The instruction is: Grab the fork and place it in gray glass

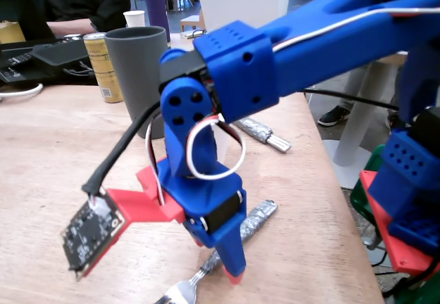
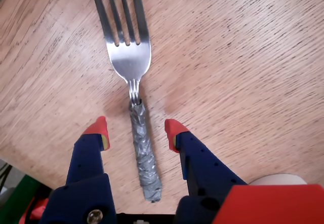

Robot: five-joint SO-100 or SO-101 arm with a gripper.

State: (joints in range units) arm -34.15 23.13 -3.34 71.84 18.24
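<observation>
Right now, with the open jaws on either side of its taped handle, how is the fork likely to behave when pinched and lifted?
The fork looks like rigid metal, so it should not flex. The crinkled tape probably gives the fingertips some grip. The gripper straddles the handle near the neck, so it may tilt a little but is unlikely to roll.

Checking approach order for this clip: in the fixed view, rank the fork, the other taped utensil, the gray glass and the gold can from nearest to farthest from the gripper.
1. fork, directly beneath the gripper.
2. taped utensil, behind, to the right.
3. gray glass, behind, to the left.
4. gold can, behind the glass, farthest left.
</observation>
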